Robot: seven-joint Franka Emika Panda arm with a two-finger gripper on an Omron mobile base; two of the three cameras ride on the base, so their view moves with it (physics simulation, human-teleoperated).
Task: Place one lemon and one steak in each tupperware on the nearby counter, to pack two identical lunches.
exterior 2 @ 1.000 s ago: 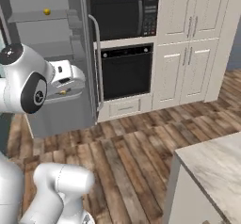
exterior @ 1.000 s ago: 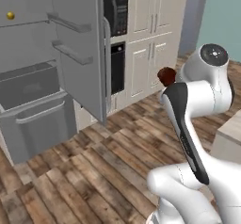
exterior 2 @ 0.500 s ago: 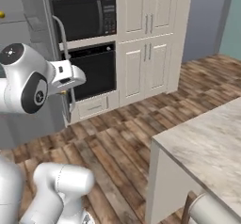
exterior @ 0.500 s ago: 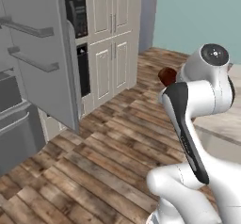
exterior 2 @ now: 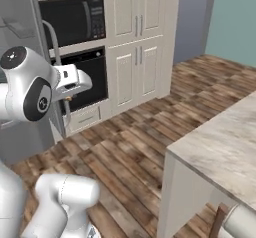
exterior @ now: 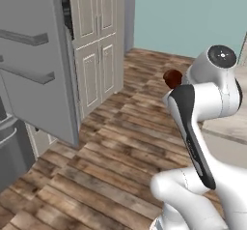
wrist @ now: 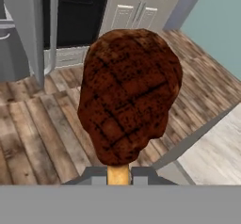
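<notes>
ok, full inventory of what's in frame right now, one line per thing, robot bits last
steak: 1, dark brown-red with grill marks, held up off the wood floor, its pale lower end between the fingers
counter: 1, pale veined marble top, at the right of the right base view
microwave: 1, black, built into the cabinet wall above the oven
oven: 1, black door, below the microwave
tall cabinets: cream panelled doors, right of the oven
fridge door: 1, grey, swung open, with shelf rails on its inner face
floor: brown wood planks
wall: teal, behind the floor
arm: 1, white with dark joints
gripper: 1, shut on the steak
</notes>
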